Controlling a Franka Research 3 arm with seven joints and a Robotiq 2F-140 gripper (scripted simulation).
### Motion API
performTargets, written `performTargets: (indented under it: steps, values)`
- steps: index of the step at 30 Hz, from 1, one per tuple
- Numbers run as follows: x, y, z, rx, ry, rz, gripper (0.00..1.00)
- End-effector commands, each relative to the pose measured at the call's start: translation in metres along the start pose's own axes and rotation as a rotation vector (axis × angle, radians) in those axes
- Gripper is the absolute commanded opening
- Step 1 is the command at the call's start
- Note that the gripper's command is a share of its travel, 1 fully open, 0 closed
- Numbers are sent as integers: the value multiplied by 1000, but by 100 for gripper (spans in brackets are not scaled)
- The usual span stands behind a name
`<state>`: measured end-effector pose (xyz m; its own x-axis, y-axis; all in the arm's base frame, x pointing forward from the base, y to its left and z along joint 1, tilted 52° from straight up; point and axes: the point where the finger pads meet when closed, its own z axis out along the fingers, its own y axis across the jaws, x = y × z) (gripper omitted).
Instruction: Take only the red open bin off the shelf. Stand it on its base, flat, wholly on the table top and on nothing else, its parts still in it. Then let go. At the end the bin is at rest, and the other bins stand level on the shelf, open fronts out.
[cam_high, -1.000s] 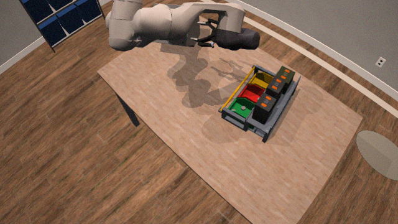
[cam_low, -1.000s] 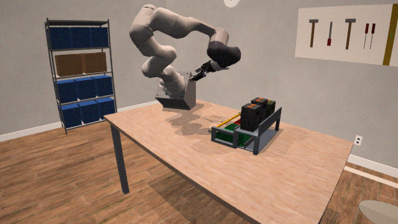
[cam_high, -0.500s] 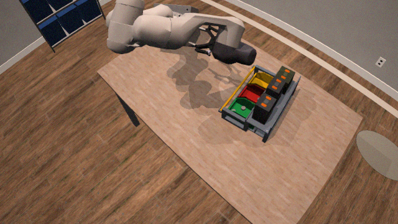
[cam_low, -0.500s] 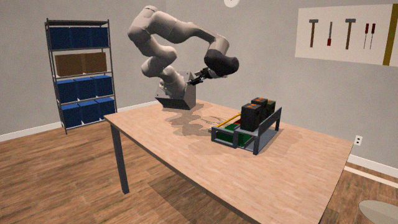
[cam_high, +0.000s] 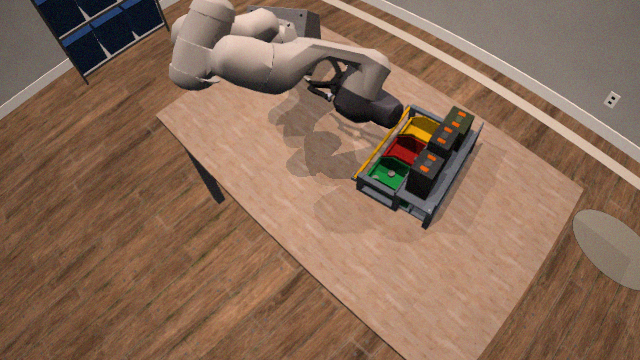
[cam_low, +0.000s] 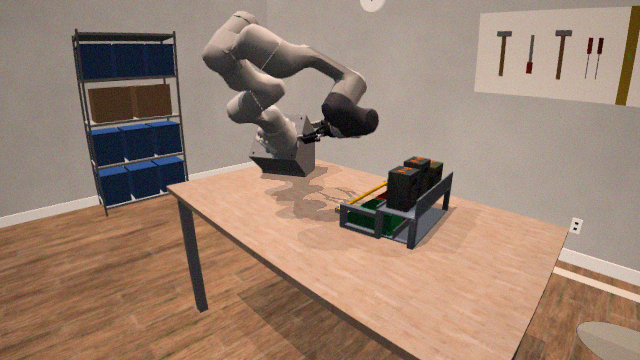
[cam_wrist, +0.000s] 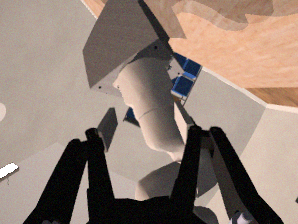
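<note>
The red open bin (cam_high: 399, 152) (cam_low: 382, 196) is in the middle of the low grey shelf (cam_high: 456, 169) (cam_low: 434, 194), between the green bin (cam_high: 384, 173) (cam_low: 361, 218) and the yellow bin (cam_high: 421, 130). Small round parts show in the green bin; parts in the red bin cannot be made out. My gripper (cam_high: 318, 88) (cam_low: 303, 138) (cam_wrist: 145, 113) is partly open, with nothing between its fingers. It hangs above the table (cam_high: 300, 200) (cam_low: 450, 300), on the arm-base side of the shelf and away from the bins, its fingers pointing toward the arm's base.
Dark boxes with orange marks (cam_high: 423, 175) (cam_low: 403, 188) stand on the shelf's raised rear level, close behind the bins. A yellow bar (cam_high: 379, 146) (cam_low: 367, 193) runs along the bins' open fronts. The arm's grey base (cam_low: 287, 166) (cam_wrist: 120, 45) stands at the table's far end.
</note>
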<state>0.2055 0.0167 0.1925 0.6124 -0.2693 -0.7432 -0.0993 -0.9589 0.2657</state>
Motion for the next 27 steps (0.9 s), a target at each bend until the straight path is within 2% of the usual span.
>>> performTargets:
  steps: [1,2,14,19,27]
  values:
    - [8,24,2,88,-29,80,57]
    - [11,32,2,117,-39,106,57]
    - [11,32,2,117,-39,106,57]
    - [41,25,-35,-73,25,-61,57]
    - [41,25,-35,-73,25,-61,57]
